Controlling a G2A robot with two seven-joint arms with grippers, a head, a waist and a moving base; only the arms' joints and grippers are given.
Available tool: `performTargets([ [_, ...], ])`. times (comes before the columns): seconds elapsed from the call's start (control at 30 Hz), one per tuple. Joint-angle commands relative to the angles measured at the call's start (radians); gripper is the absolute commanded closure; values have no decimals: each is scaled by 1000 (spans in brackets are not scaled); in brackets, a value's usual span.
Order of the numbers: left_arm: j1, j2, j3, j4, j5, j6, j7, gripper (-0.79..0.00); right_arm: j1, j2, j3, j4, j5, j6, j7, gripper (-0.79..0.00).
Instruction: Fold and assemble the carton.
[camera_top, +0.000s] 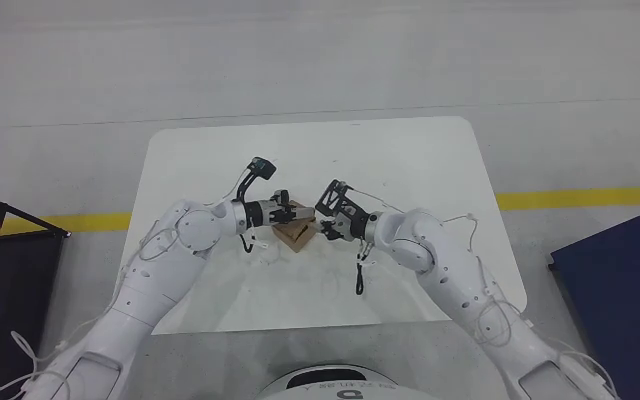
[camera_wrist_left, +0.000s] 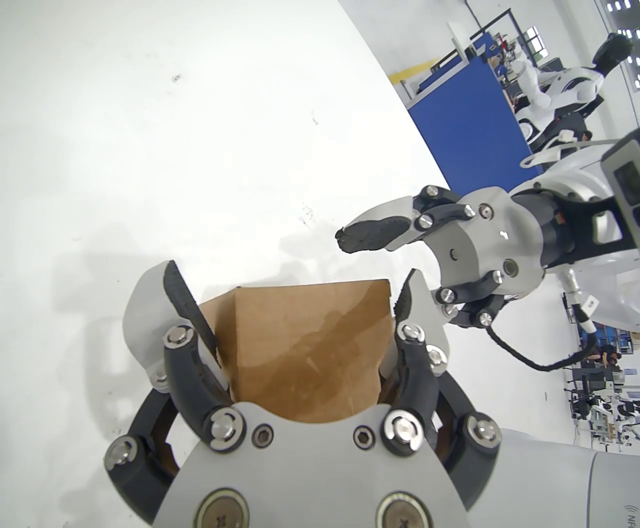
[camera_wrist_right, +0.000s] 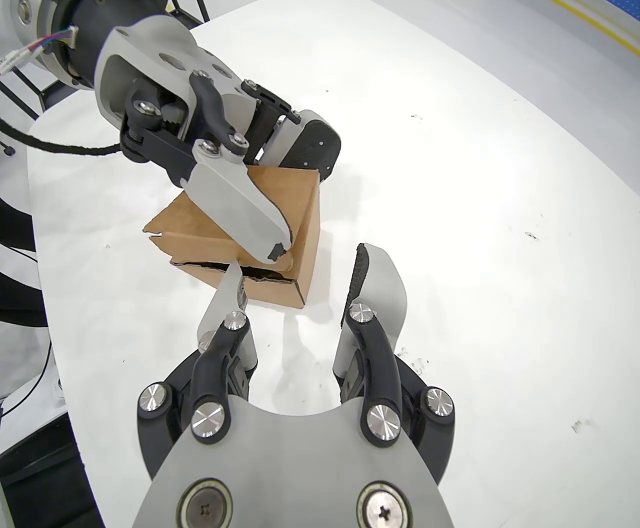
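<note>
A small brown carton (camera_top: 296, 234) lies near the middle of the white table (camera_top: 420, 170). My left gripper (camera_top: 287, 212) is open around the carton (camera_wrist_left: 305, 350): one finger (camera_wrist_left: 185, 300) is at one side and the other finger (camera_wrist_left: 415, 305) at the far corner. From the right wrist, the left gripper (camera_wrist_right: 300, 200) straddles the carton (camera_wrist_right: 306, 240), its grey finger (camera_wrist_right: 250, 215) pressing a flap down. A ragged flap edge (camera_wrist_right: 165, 232) sticks out sideways. My right gripper (camera_wrist_right: 300, 285) is open right at the carton's lower corner, one fingertip (camera_wrist_right: 235, 290) touching its front.
Bare table spreads around the carton on all sides. A blue cabinet (camera_wrist_left: 465, 125) and another robot (camera_wrist_left: 565, 85) stand beyond the table edge. A yellow floor line (camera_top: 570, 198) runs past the table, with a dark blue object (camera_top: 600, 270) at the right.
</note>
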Motion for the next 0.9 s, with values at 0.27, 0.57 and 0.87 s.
performTargets([
  [0.27, -2, -2, 17, -7, 74, 7, 5, -785, 20, -6, -13, 36, 12, 8, 8, -413],
  [0.57, -1, -2, 18, -10, 121, 16, 26, -785, -32, 12, 41, -12, -8, 8, 20, -428],
  [0.87, -6, -4, 38, -5, 213, 37, 31, -785, -97, 31, 95, -73, -17, 2, 20, -437],
])
